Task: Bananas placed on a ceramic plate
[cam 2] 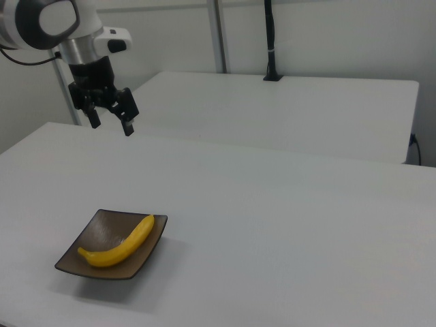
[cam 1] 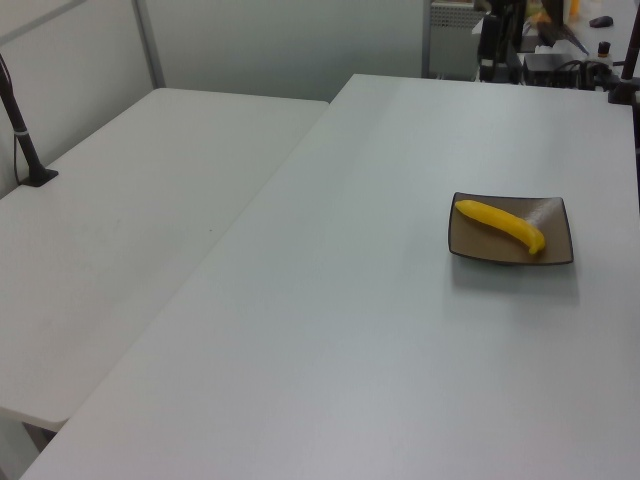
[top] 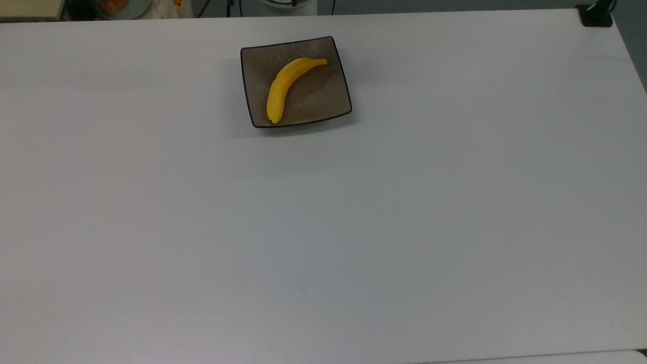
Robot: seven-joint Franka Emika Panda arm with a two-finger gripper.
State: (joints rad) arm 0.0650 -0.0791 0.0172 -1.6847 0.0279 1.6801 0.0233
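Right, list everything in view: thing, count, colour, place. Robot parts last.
banana: one, bright yellow, lying diagonally inside the plate.
ceramic plate: one, brownish-grey with a thin black rim, square, near the far edge of the near table in the top view.
near table: one, white, carrying the plate.
second table: one, white, beside the near table, at the left view's left.
black post: one, black, standing at the second table's far edge in the right view.
arm: one, white, at the right view's upper left.
gripper: one, black, open, raised above the table, away from the plate.
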